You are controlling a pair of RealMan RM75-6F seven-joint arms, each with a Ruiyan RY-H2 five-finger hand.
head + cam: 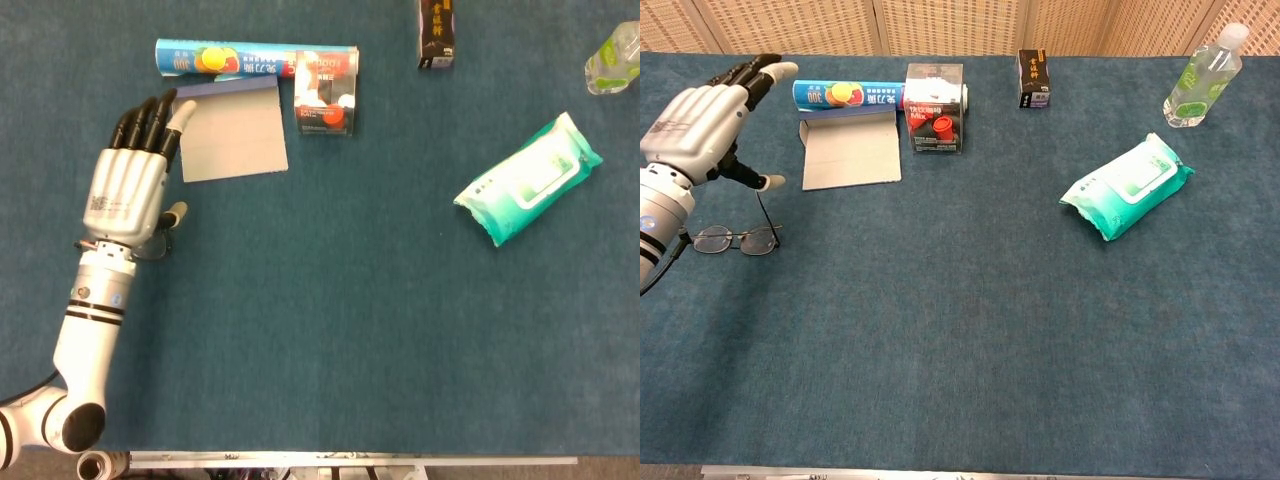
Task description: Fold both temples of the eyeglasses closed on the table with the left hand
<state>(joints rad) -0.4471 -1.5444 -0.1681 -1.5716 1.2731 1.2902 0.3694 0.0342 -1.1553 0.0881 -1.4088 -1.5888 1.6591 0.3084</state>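
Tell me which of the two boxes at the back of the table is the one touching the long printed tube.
The clear-fronted box with the red item: its back side meets the tube. The small dark box stands alone further right.
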